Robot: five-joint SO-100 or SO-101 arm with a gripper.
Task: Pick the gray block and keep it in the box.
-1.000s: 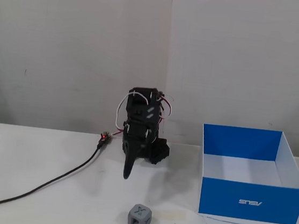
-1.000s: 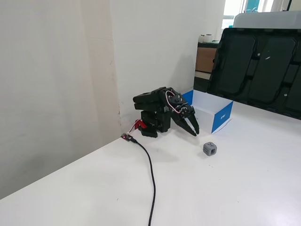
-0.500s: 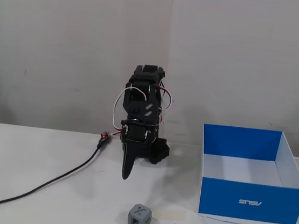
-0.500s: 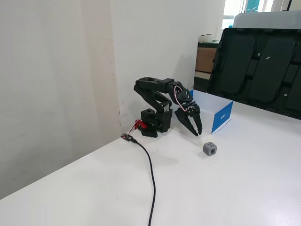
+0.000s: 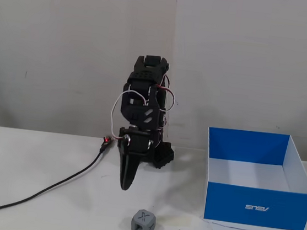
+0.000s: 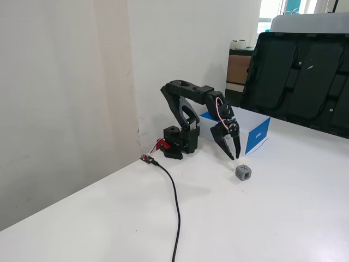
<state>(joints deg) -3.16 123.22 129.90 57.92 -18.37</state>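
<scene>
The gray block [image 5: 144, 223] is a small cube with an X on its face. It rests on the white table near the front edge, also seen from the side as the gray block [image 6: 243, 172]. The black arm's gripper [image 5: 125, 186] points down at a slant, hanging above the table behind and to the left of the block. From the side, the gripper [image 6: 235, 157] hovers just short of the block, its fingertips nearly together with nothing between them. The blue box [image 5: 254, 207], white inside, stands open on the right; the box [image 6: 257, 136] lies beyond the arm.
A black cable [image 5: 50, 192] runs from a small red-lit plug near the arm's base [image 6: 177, 146] across the left of the table. A large black panel [image 6: 297, 82] stands behind the table in a fixed view. A wall backs the arm.
The arm has unfolded upward and reached forward. The gripper has swung out and down toward the gray block. Block and box have not moved.
</scene>
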